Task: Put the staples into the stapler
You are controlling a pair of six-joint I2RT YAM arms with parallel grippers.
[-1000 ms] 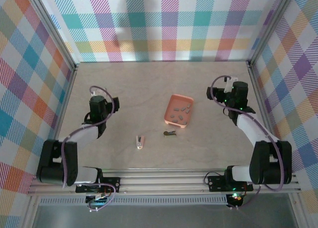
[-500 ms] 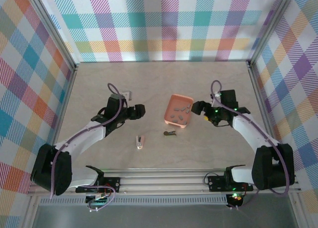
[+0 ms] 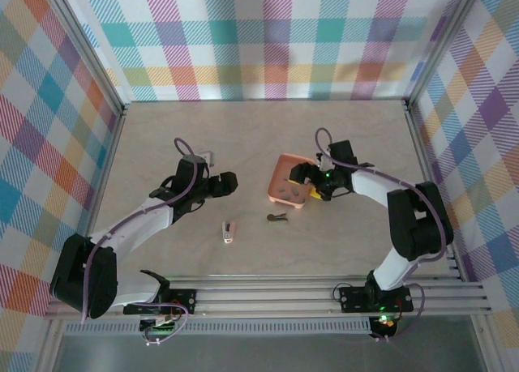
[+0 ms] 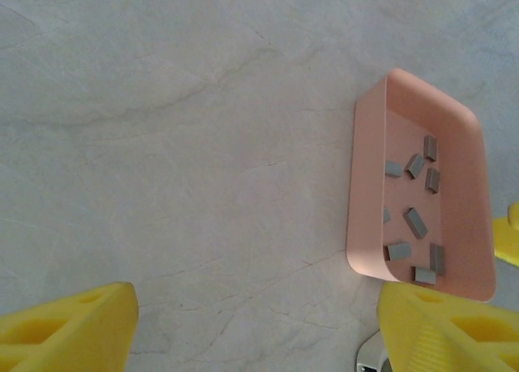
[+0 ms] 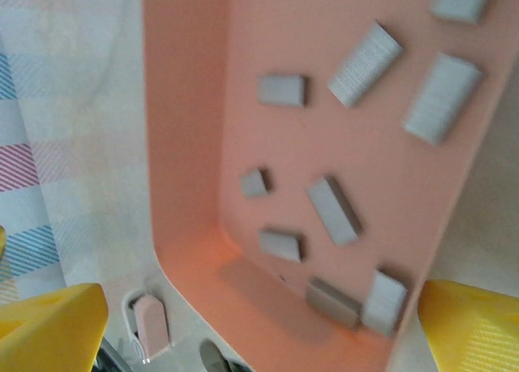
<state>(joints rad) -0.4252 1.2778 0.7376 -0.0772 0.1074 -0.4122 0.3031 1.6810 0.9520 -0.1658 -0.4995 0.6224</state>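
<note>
The stapler (image 3: 229, 232), small and pale pink with a white part, lies on the table in front of the left gripper (image 3: 227, 182); the right wrist view catches it past the tray's corner (image 5: 152, 327). Several grey staples (image 5: 332, 210) lie loose in the salmon-orange tray (image 5: 182, 145). My right gripper (image 5: 263, 307) hovers open over the tray's right wall, yellow fingers on either side of it. My left gripper (image 4: 259, 331) is open over bare table, left of the tray (image 4: 365, 186) and the staples (image 4: 415, 220) in it.
A small dark metal object (image 3: 277, 218) lies just in front of the tray; the left wrist view shows it beside that gripper's right finger (image 4: 373, 360). Plaid walls close off the table on three sides. A rail runs along the near edge.
The right arm has swung in from the far right until its gripper is over the tray. The left arm has reached toward the centre in the last second.
</note>
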